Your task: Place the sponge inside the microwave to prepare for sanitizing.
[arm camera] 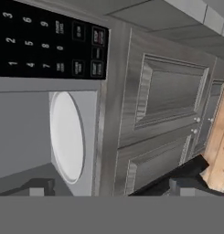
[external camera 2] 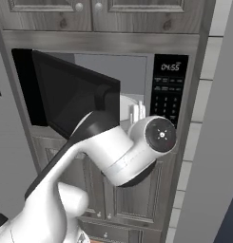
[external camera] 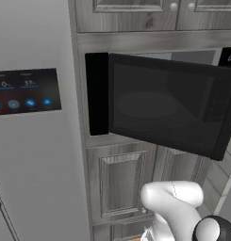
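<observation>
The black microwave [external camera 2: 168,90] is built into grey wooden cabinetry, and its dark glass door [external camera: 169,103] stands swung out to the left. Behind the door lies the grey cavity [external camera 2: 130,71]. My arm reaches up to the cavity's mouth, with the round wrist joint [external camera 2: 158,135] just below the keypad. In the rolled hand view my gripper [arm camera: 111,187] is open, its two dark fingertips [arm camera: 38,186] far apart with nothing between them. Ahead of it are the white round turntable [arm camera: 67,137] and the keypad [arm camera: 49,45]. The sponge is out of view.
A grey fridge with a blue-lit display panel [external camera: 25,92] stands left of the microwave. Panelled cabinet doors [external camera: 119,181] sit below it and more cupboards [external camera 2: 89,7] above. A pale tiled wall [external camera 2: 203,95] lies to the right. The open door [external camera 2: 75,95] juts out beside my arm.
</observation>
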Tool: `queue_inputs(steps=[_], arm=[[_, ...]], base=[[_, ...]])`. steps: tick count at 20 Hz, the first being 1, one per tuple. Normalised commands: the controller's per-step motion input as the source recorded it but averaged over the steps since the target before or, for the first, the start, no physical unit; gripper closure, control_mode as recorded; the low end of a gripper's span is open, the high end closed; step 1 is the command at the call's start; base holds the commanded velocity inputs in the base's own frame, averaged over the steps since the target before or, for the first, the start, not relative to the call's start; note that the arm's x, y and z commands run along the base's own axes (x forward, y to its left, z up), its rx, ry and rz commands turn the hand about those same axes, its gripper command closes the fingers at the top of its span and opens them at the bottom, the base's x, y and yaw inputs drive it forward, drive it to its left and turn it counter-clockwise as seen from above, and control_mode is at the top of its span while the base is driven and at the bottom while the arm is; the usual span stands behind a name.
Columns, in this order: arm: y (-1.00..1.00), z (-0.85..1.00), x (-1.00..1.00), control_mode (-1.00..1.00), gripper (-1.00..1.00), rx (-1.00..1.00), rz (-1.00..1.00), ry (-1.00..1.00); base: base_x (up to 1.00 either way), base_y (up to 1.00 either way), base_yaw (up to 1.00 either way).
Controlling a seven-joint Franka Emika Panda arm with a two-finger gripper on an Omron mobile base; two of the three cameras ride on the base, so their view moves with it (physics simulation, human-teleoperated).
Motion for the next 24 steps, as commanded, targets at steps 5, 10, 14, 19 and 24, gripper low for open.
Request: queue_inputs(steps=[5, 10, 14, 19, 24], arm=[[-0.21, -0.27, 0.51, -1.0, -1.0, 0.12, 0.0, 0.0], [-0.28, -0.16, 0.52, -1.0, -1.0, 0.18, 0.0, 0.0], [-0.29, -0.13, 0.48, -1.0, -1.0, 0.22, 0.0, 0.0], [0.17, -0.08, 0.19, -1.0, -1.0, 0.03, 0.0, -0.03], [-0.01, -0.13, 0.34, -1.0, -1.0, 0.0, 0.13, -0.13]], base=[[0.0, 0.0, 0.0], [0.0, 0.0, 0.0], [0.0, 0.0, 0.0], [0.0, 0.0, 0.0], [0.0, 0.0, 0.0]])
